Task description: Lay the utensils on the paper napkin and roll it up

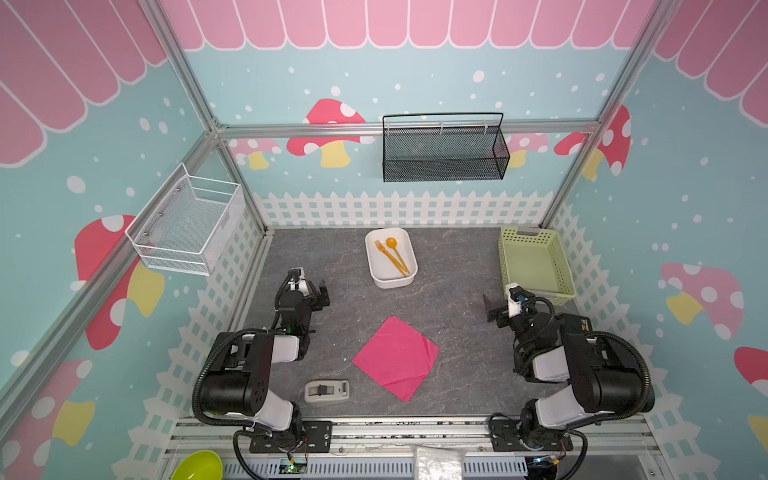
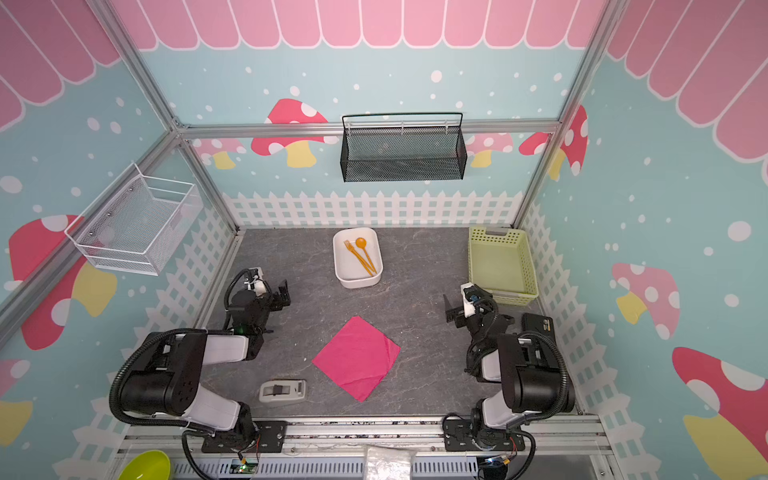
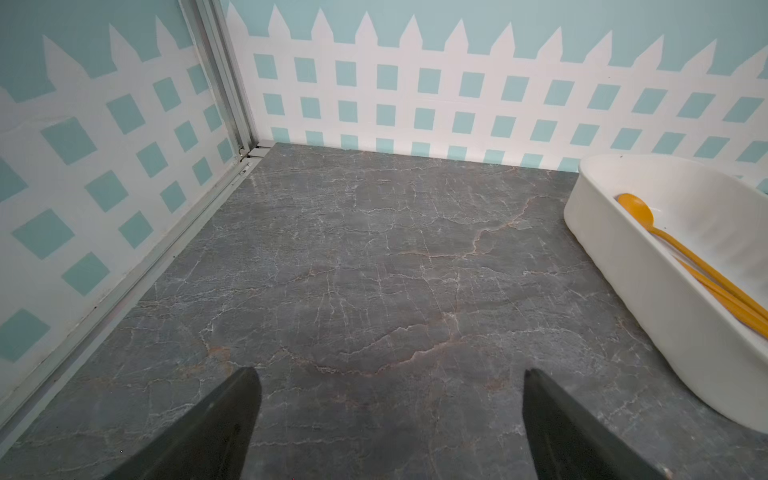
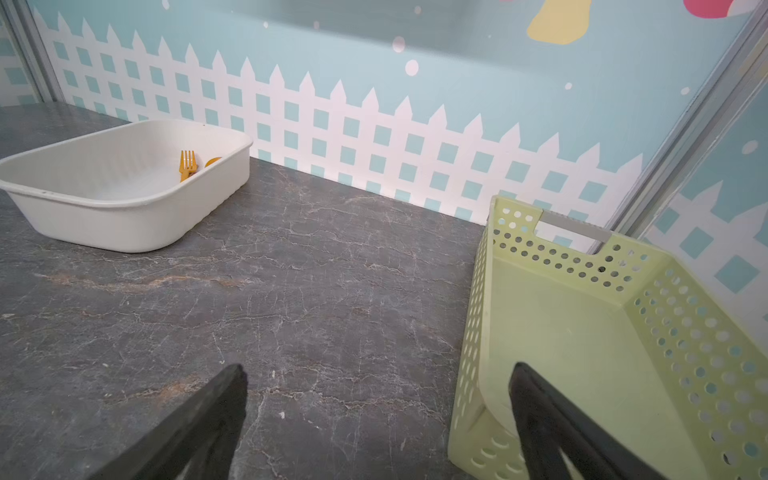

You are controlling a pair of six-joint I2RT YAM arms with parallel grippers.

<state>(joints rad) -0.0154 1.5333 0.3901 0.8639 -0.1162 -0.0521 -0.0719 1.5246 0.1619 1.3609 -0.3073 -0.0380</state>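
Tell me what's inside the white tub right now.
In both top views, an orange fork and spoon lie side by side in the white tub, their handles meeting at its near end. Nothing else shows. The floor directly beneath them is covered.

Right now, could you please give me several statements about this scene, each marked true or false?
The thin orange plastic fork and matching round-bowled orange plastic spoon lie inside the white rounded plastic tub. True.
The bright magenta-pink square paper napkin is already rolled up. False: it lies spread out on the grey marbled table.
The left gripper grips the fork. False: it is open and empty.
The right gripper is open and empty. True.
The spoon sits in the pale green perforated plastic basket. False: it is in the tub.
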